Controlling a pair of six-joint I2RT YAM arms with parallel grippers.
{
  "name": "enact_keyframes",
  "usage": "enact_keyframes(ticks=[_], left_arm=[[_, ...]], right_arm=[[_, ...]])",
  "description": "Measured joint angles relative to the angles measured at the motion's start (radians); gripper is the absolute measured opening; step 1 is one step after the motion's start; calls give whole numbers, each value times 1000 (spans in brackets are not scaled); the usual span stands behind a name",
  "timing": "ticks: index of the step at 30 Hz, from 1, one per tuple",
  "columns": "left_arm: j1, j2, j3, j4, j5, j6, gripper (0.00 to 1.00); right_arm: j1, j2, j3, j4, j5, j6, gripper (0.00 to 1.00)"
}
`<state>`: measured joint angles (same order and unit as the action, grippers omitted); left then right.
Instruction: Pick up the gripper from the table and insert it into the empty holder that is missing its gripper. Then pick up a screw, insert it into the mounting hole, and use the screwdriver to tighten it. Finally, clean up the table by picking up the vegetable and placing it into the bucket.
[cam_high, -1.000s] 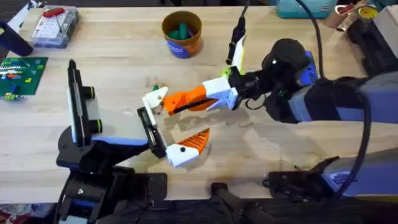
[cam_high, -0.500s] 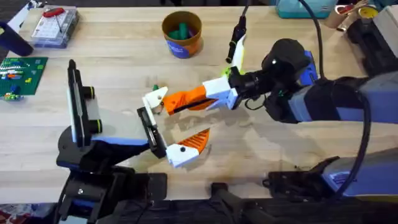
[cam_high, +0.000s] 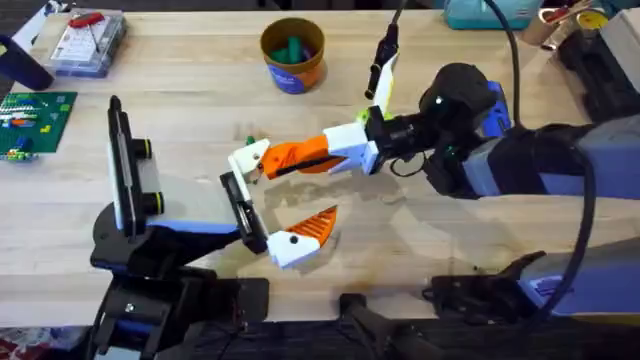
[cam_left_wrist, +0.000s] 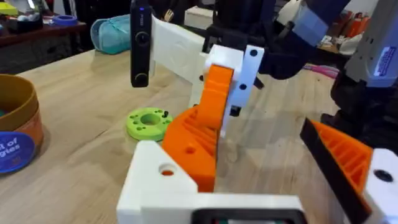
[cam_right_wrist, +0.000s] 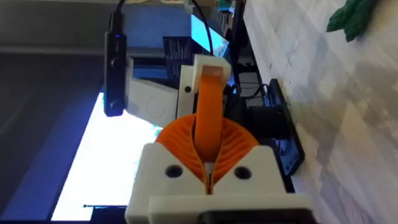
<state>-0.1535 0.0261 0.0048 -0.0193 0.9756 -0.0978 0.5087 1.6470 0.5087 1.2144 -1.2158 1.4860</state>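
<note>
Right tool shifted slightly beside holder.

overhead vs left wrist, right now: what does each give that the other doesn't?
Overhead, not left wrist: the clear parts box, the green circuit board, the black holder on the pale blue arm, and something green inside the bucket.

Left wrist, not overhead: a side-on look at a green ring lying on the table; I cannot pick it out with confidence from above.

Both: the bucket, and the right gripper shut on the orange-and-white gripper part.
</note>
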Motion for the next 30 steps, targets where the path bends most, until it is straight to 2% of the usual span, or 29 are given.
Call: enact_keyframes(ticks=[30], left_arm=[[0,0,0,0,-11,0,990]], right_arm=[[50,0,0,-1,64,-7,16]])
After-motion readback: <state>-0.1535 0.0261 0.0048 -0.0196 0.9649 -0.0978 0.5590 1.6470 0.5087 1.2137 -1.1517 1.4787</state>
